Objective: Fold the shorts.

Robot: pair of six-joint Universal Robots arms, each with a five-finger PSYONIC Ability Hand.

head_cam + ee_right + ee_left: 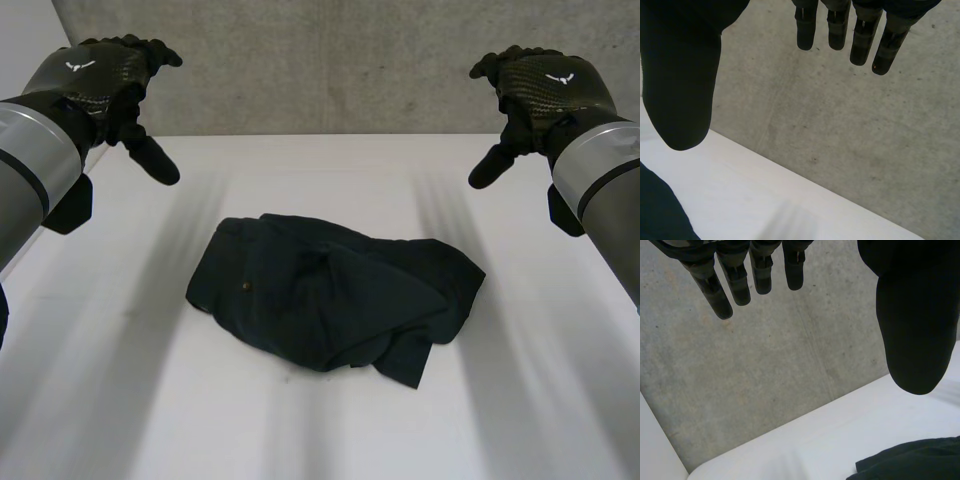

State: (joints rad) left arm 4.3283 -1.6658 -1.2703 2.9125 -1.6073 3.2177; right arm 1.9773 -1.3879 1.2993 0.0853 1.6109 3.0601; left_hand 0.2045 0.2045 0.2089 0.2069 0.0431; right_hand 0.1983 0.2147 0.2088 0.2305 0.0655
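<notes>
The dark shorts (pixel 330 300) lie in a rumpled heap on the white desk (pixel 110 400), between the two hands and lower than both, touched by neither. The left hand (pixel 100 85) hovers well apart from one end of the heap, fingers (pixel 740 285) straight, thumb held wide, empty. An edge of the cloth shows beneath its thumb in its wrist view. The right hand (pixel 545 85) hovers off the other end in the same way, fingers extended and holding nothing. Beyond both sets of fingertips stands a concrete wall (pixel 330 60).

Folding appears not yet begun: the cloth is bunched, with layers overlapping. The step in hand looks like the approach. The next move likely calls for each hand to come down to its nearer side, pinch an edge, and draw the shorts flat before any fold.
</notes>
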